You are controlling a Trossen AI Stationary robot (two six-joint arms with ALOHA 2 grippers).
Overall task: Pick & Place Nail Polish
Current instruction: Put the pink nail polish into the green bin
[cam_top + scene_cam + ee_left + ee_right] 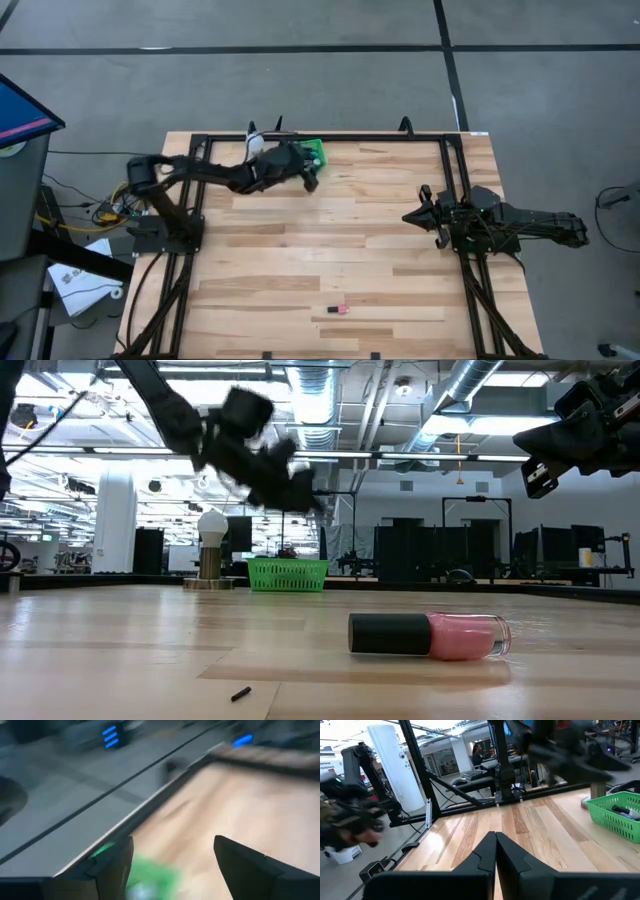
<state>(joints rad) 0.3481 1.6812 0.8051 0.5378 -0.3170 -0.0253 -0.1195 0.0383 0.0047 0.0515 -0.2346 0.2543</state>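
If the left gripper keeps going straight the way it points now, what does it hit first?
Probably the bare table top, past the green basket: the left gripper, fingers apart, hangs near the basket, but mostly bare table fills the gap in its wrist view. Depth is unclear.

Table (120, 650): pale wood planks, smooth. Nail polish (430, 636): glossy pink glass, matt black cap. Basket (288, 574): green plastic mesh.

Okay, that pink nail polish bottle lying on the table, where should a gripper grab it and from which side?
The pink nail polish bottle lies on its side on the bare table, dark cap and pink body in line. Probably best to come straight down from above, jaws across its narrow width near the middle, where cap meets glass, since the rounded body could roll if pushed sideways.
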